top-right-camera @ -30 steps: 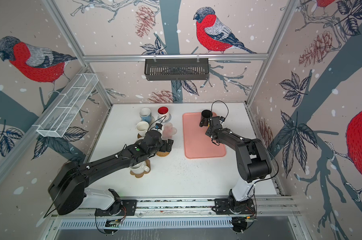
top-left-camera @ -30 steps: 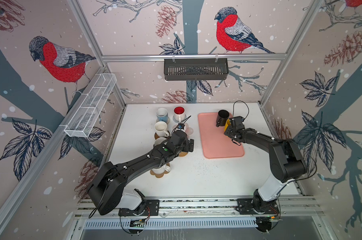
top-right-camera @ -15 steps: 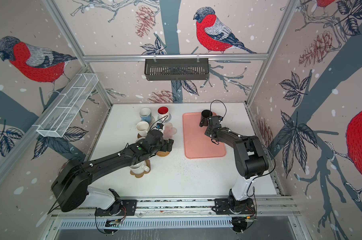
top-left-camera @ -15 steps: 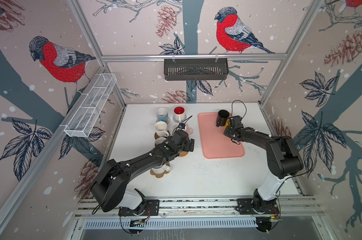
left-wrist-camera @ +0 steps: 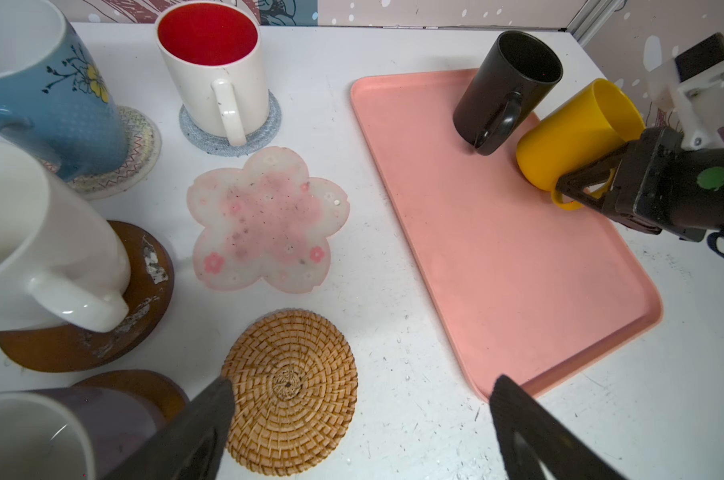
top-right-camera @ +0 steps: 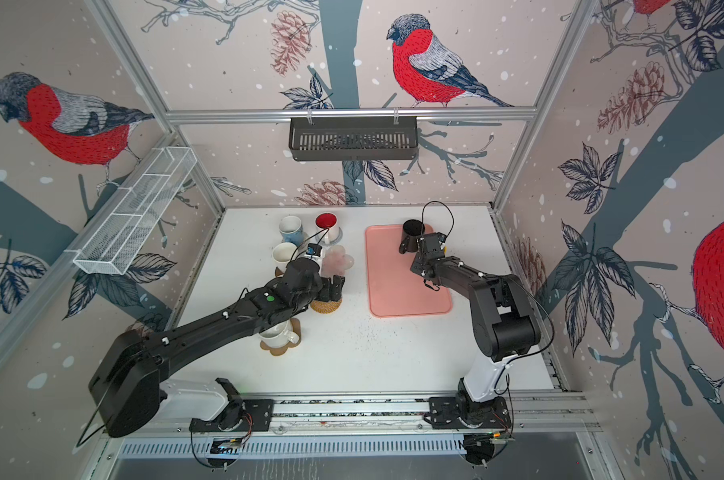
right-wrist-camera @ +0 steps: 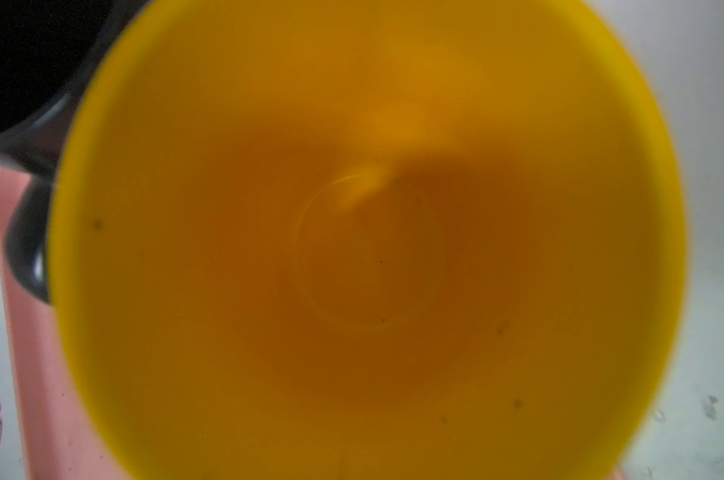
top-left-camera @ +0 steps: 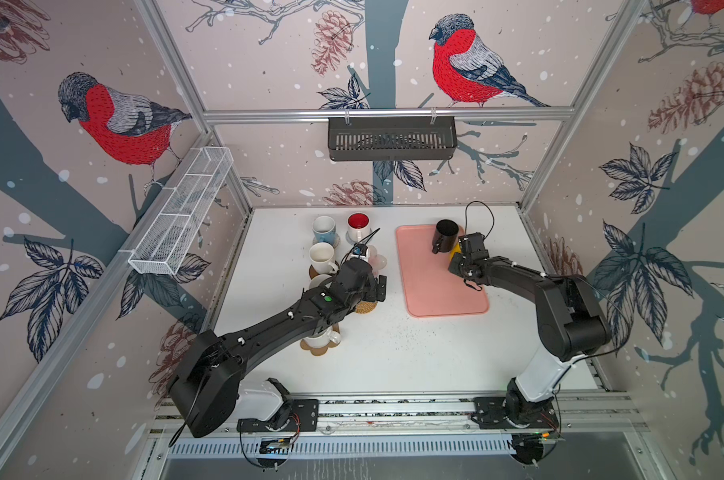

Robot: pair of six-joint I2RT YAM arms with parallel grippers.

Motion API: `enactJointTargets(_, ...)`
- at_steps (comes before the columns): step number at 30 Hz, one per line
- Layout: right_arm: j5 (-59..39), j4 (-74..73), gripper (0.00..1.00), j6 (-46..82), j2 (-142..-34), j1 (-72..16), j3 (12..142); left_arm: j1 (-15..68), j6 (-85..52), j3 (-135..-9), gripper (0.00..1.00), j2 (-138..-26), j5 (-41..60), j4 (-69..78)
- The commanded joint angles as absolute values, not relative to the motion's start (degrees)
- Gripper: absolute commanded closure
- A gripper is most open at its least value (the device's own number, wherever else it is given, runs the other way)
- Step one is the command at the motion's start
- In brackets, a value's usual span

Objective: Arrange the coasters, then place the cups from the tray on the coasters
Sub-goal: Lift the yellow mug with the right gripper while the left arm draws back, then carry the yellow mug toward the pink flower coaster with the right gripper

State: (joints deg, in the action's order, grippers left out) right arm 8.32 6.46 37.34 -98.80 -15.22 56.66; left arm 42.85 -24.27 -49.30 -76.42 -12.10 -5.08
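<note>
Shows white table [top-left-camera: 393, 357], bird-papered walls [top-left-camera: 269, 62]; left gripper [left-wrist-camera: 362, 384] spread wide by wicker coaster [left-wrist-camera: 289, 390]; cannot tell hold of right gripper [left-wrist-camera: 580, 187] at yellow mug [left-wrist-camera: 568, 133], tray [left-wrist-camera: 497, 270] far-right corner.

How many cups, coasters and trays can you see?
Cups: 7 – blue cup, red-inside cup, white cup, other white cup, lavender cup, black cup, yellow cup
Coasters: 7 – beige mat, grey mat, brown disc, second brown disc, pink flower, wicker round, cork flower
Tray: 1
Total: 15

the left arm [top-left-camera: 269, 328] and right arm [top-left-camera: 518, 274] were black with white bottom parts [top-left-camera: 256, 401], small green dots [top-left-camera: 328, 298] and thin black wires [top-left-camera: 479, 202].
</note>
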Motion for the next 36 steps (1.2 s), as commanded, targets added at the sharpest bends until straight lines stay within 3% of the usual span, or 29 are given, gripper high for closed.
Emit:
enactJointTargets(1,7.72,5.32,0.97,35.68,-95.78,-15.21,55.55,42.89,-25.11,-49.38,0.04,-74.79,-12.99,-6.29)
enactJointTargets(13,4.41,7.58,0.97,32.89,-81.67,-17.27,48.22,42.89,-26.21,-48.96,0.03,-63.20,-14.94,-9.99)
enactJointTargets(23,4.67,11.43,0.97,27.47,-73.58,-28.30,48.12,41.44,-27.43,-51.18,0.04,-57.26,-19.49,-18.66)
enactJointTargets(30,2.48,10.32,0.97,24.89,-77.15,-36.50,52.67,35.86,-29.79,-48.86,0.04,-52.63,-14.26,-20.42)
enactJointTargets(36,5.06,9.02,0.97,22.26,-85.77,-41.09,58.99,35.16,-28.49,-50.81,0.04,-49.30,-17.49,-25.72)
